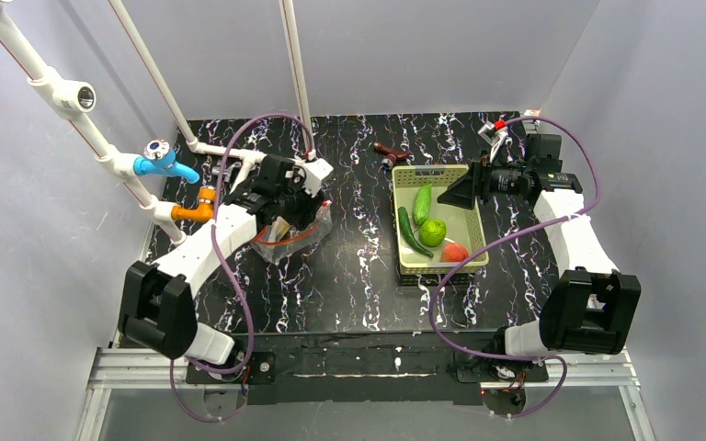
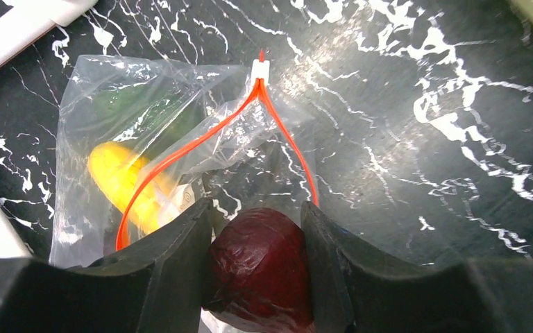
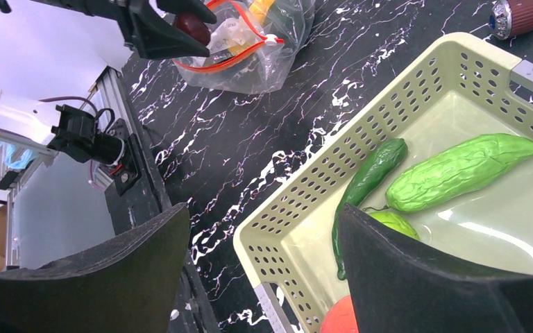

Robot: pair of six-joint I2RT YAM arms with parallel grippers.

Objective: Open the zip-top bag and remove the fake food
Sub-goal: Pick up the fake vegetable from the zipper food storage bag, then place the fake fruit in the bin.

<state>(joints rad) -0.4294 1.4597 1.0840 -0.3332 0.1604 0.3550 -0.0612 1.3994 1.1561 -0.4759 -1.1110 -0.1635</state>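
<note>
Clamping a dark red fake fruit [image 2: 258,267] above the gaping mouth of the zip-top bag [image 2: 111,104], the left tool [image 2: 257,216] has open table [image 2: 423,173] between it and the basket [image 3: 319,182] (the right tool [image 3: 262,216] hovers at that rim, spread, empty).

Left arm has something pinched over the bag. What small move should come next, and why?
Probably lift the left gripper away toward the basket: it grips a dark red piece above the open zip-top bag, and a yellow piece lies inside, not yet removed.

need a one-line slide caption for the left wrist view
Left hand grips a dark red fake food over the open zip-top bag, a yellow piece inside.
</note>
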